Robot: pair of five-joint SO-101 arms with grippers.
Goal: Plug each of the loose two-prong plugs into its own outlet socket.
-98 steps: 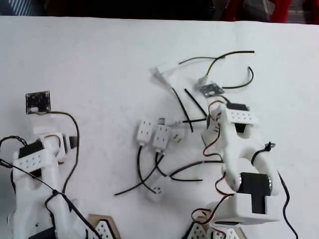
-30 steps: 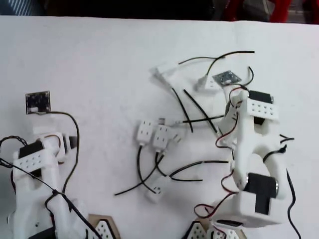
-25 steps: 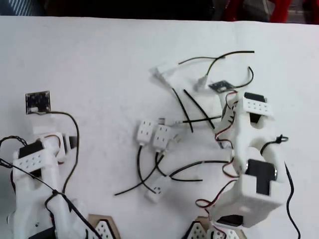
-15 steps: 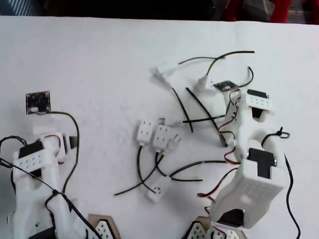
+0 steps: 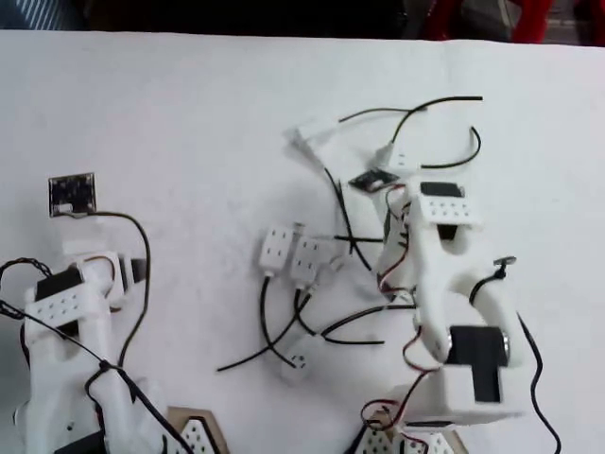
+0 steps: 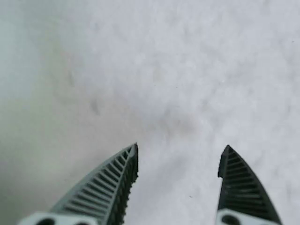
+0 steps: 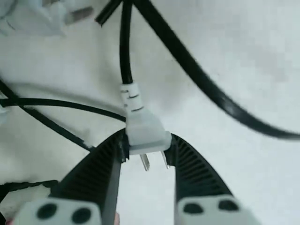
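right wrist view, closest in: the right gripper has its ribbed jaws pinching a white two-prong plug by the sides of its body. the two metal prongs point back toward the camera. the plug's black cord runs away from it over the white table. a thicker black cord crosses at a slant just beside it. farther off lies another white plug with a metal prong showing.

left wrist view: the left gripper hangs over plain white table surface, its toothed jaws spread well apart.

the high view gives the layout that the wrist cameras do not. at the near edge the left arm sits at one corner, well apart from the cords. the right arm stands at the other side, stretched into a tangle of black cords at mid-table, and its own body covers the pinched plug. near the front of the tangle lies a small white piece at a cord's end; plug or socket cannot be told. at mid-table, between the arms, a first outlet socket and a second outlet socket lie side by side, each trailing a black cord toward the near edge. beyond them two more outlet sockets rest on the table, each with a plug already in it, near each other.
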